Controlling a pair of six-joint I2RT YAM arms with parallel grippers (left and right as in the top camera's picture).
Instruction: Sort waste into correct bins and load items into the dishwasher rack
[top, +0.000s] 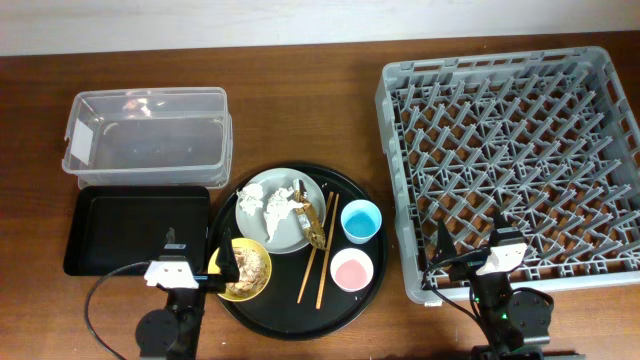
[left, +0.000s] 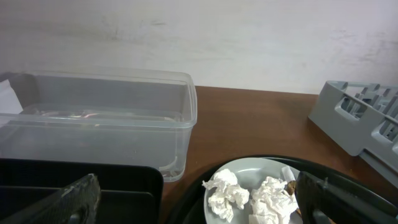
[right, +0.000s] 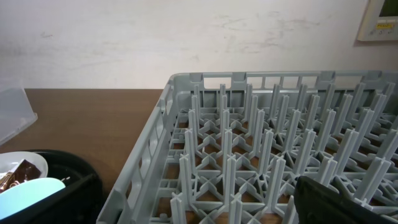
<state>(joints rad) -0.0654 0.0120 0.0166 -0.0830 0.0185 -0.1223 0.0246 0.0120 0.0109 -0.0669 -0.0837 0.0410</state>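
The grey plate (top: 300, 188) on the round black tray holds two white tissue wads (top: 252, 198) and the brown-gold wrapper (top: 316, 226). The chopsticks (top: 322, 252) lie beside it. The yellow bowl (top: 241, 270) holds beige food scraps. The blue cup (top: 360, 221) and pink cup (top: 352, 270) stand to the right. My left gripper (top: 197, 250) is open and empty between the black rectangular tray (top: 130, 228) and the bowl. In the left wrist view (left: 202, 210) it faces the tissue wads (left: 227, 194). My right gripper (top: 470, 238) is open and empty over the front left corner of the dishwasher rack (top: 515, 165).
The clear plastic box (top: 145, 130) stands empty behind the black rectangular tray and shows in the left wrist view (left: 93, 118). The round black tray (top: 340, 310) sits between the bins and the rack. The rack's pegs (right: 261, 143) fill the right wrist view.
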